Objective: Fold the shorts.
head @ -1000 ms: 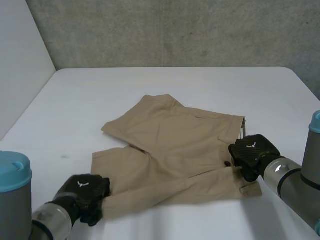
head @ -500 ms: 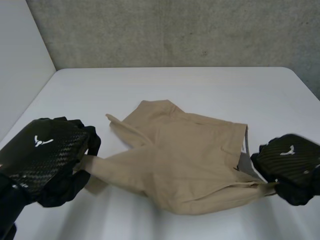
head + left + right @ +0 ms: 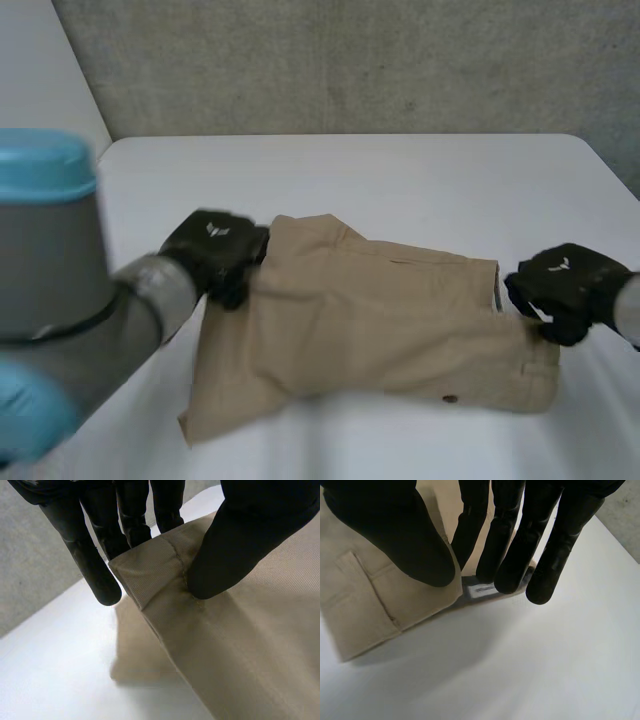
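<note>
A white table [image 3: 400,170] carries the khaki shorts [image 3: 380,320], which lie doubled over near its middle with the waistband to the right and the leg ends to the left. The left hand [image 3: 215,250] pinches the far left hem corner [image 3: 150,570], thumb on top and fingers behind. The right hand [image 3: 560,290] grips the waistband at the right edge (thumb on the cloth, fingertips [image 3: 507,580] on the grey lining). A small white label [image 3: 482,590] sits in that lining. A dark button [image 3: 450,399] shows by the near edge.
</note>
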Robot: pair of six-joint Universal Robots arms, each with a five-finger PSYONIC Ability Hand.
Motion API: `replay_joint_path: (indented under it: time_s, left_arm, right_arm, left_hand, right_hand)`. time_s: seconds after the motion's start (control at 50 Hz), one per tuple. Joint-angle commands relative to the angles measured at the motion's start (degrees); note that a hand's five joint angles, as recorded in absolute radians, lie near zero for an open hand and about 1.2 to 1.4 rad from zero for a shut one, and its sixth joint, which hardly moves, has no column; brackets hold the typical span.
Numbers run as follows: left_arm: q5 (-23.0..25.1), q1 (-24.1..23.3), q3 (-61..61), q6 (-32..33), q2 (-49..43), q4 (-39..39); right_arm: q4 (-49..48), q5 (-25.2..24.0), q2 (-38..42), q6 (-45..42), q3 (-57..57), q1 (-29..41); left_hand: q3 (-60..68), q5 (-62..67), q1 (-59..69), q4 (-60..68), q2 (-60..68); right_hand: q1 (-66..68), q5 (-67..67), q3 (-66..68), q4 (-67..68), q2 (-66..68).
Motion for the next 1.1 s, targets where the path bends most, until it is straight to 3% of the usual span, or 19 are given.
replay_joint_path:
  time_s: [0.02, 0.22, 0.38, 0.5, 0.52, 0.54, 0.56, 0.58, 0.68, 0.82, 0.9, 1.0, 1.1]
  left_arm:
    - [-1.0, 0.7, 23.7, 4.6, -19.1, 1.1]
    - [-2.6, 0.8, 44.4, 18.4, -39.8, 14.5]
    - [-1.7, 1.5, 50.1, 20.4, -48.4, 19.6]
    - [0.4, 1.2, 48.4, 20.2, -49.8, 26.3]
    - [1.0, 0.9, 46.6, 20.4, -49.5, 29.0]
    - [1.0, 0.8, 45.7, 20.4, -49.3, 30.2]
    - [0.7, 0.6, 43.8, 20.4, -48.9, 33.3]
    - [0.5, 0.3, 42.3, 20.2, -48.2, 35.3]
    - [0.2, -0.6, 30.9, 19.8, -38.2, 42.2]
    - [-1.5, -1.0, 14.3, 17.3, -23.4, 43.8]
    - [-3.5, -1.1, 4.1, 11.6, -14.5, 43.1]
    - [-3.6, -0.9, -8.5, -0.1, -4.1, 38.7]
    - [-3.6, -0.6, -13.8, -6.5, -0.8, 33.5]
  right_arm:
    - [-11.0, 7.4, 12.6, 6.3, -11.5, 5.8]
    - [-31.8, 18.1, 22.1, 8.4, -17.5, 11.5]
    - [-42.9, 19.1, 28.5, 6.3, -18.4, 12.6]
    - [-46.5, 18.9, 33.6, 1.9, -20.2, 14.1]
    - [-47.6, 19.1, 34.1, 0.9, -20.6, 14.7]
    - [-48.1, 19.4, 34.0, 0.7, -20.7, 14.9]
    - [-49.2, 20.3, 33.1, 0.9, -20.7, 15.0]
    - [-49.5, 20.8, 32.6, 1.2, -20.6, 15.2]
    - [-50.7, 22.9, 20.8, 7.0, -16.2, 14.7]
    - [-45.9, 21.9, 9.8, 17.0, -8.0, 14.7]
    - [-37.8, 19.0, 5.8, 19.2, -3.4, 14.0]
    - [-29.0, 15.3, 3.9, 22.5, 1.9, 9.9]
    - [-26.3, 12.1, 4.2, 25.8, 6.0, 8.0]
  left_hand:
    - [11.9, 14.8, 13.8, 11.5, 11.4]
    - [11.9, 14.8, 13.8, 11.5, 11.4]
    - [11.9, 14.8, 13.8, 11.5, 11.4]
    - [11.9, 14.8, 13.8, 11.5, 11.4]
    - [-15.9, -13.0, -14.0, -16.2, -16.4]
    - [-31.3, -28.5, -29.5, -31.7, -31.8]
    - [-53.5, -50.6, -51.6, -53.8, -54.0]
    - [-58.1, -55.2, -56.2, -58.5, -58.6]
    - [-58.1, -55.2, -56.2, -58.5, -58.6]
    - [-58.1, -55.2, -56.2, -58.5, -58.6]
    - [-58.1, -55.2, -56.2, -58.5, -58.6]
    - [-57.7, -54.9, -55.9, -58.1, -58.2]
    - [-57.6, -54.7, -55.7, -57.9, -58.1]
  right_hand:
    - [25.8, 12.9, 12.2, 11.7, 12.3]
    - [25.8, 12.9, 12.2, 11.7, 12.3]
    - [25.8, 12.9, 12.2, 11.7, 12.3]
    - [23.7, 10.8, 10.1, 9.6, 10.2]
    - [-20.5, -33.3, -34.1, -34.6, -33.9]
    - [-43.4, -56.2, -57.0, -57.5, -56.8]
    - [-44.2, -57.1, -57.8, -58.3, -57.7]
    - [-44.2, -57.1, -57.8, -58.3, -57.7]
    - [-44.2, -57.1, -57.8, -58.3, -57.7]
    - [-44.2, -57.1, -57.8, -58.3, -57.7]
    - [-44.2, -57.1, -57.8, -58.3, -57.7]
    - [-44.2, -57.1, -57.8, -58.3, -57.7]
    - [-41.6, -54.5, -55.2, -55.7, -55.1]
